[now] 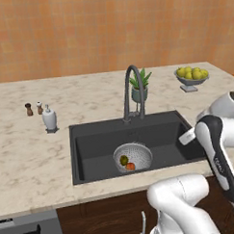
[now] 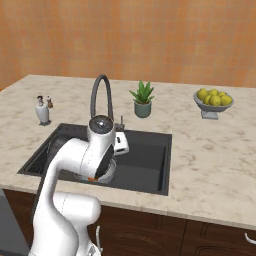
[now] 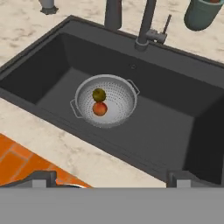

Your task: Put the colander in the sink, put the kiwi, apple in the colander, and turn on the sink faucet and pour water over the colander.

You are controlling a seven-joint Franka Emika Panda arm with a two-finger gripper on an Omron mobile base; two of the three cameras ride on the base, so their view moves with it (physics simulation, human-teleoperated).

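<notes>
The grey pierced colander (image 1: 141, 153) (image 3: 119, 109) stands on the floor of the dark sink (image 1: 91, 144) (image 3: 175, 113), left of the middle. Inside it lie the olive-green kiwi (image 1: 123, 160) (image 3: 99, 94) and, touching it on the near side, the red apple (image 1: 130, 166) (image 3: 100, 108). The gooseneck faucet (image 1: 132, 91) (image 2: 100, 95) (image 3: 146, 26) rises behind the basin, its small lever (image 3: 166, 24) on the side. No water runs from the spout. My gripper (image 3: 113, 180) is open and empty, up above the sink's front rim, well back from the colander.
A potted plant (image 1: 139, 86) stands just behind the faucet. A dish of lemons (image 1: 191, 76) sits at the back right. A soap dispenser (image 1: 49, 118) and two small shakers (image 1: 33, 108) are left of the sink.
</notes>
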